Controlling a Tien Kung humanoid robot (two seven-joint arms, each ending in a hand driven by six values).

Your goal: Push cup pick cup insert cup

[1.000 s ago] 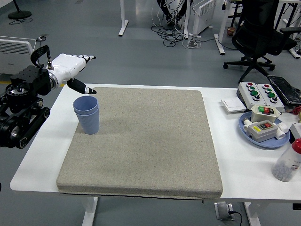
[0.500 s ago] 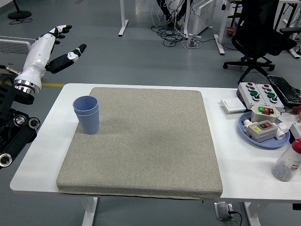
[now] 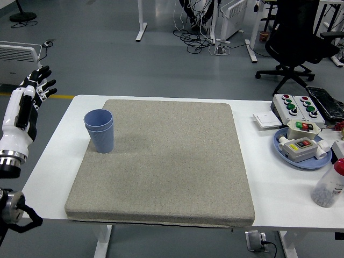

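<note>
I see the left hand (image 3: pixel 33 88) at the far left of the frame, raised beside the table's left edge and off the mat. Its white forearm runs up from the lower left corner, and the dark fingers (image 3: pixel 43 81) are spread wide and hold nothing. The right hand is nowhere in my view.

The blue cups (image 3: pixel 99 130) stand in the upper left part of the grey mat (image 3: pixel 166 161), close to the mat's left edge and a little in from its far edge. They sit to the right of the hand and lower in the frame, well apart from it, with a strip of bare white table (image 3: pixel 54 156) between them. Two rims show at the top, one nested inside the other, so I read it as a stacked pair. The stack is upright, its long axis vertical, mouth up and the narrower base on the mat.

On the right side of the table I see a box with red and green buttons (image 3: pixel 293 105), a blue plate (image 3: pixel 301 148) carrying a second button box, and a bottle (image 3: pixel 329 183) at the right edge.
</note>
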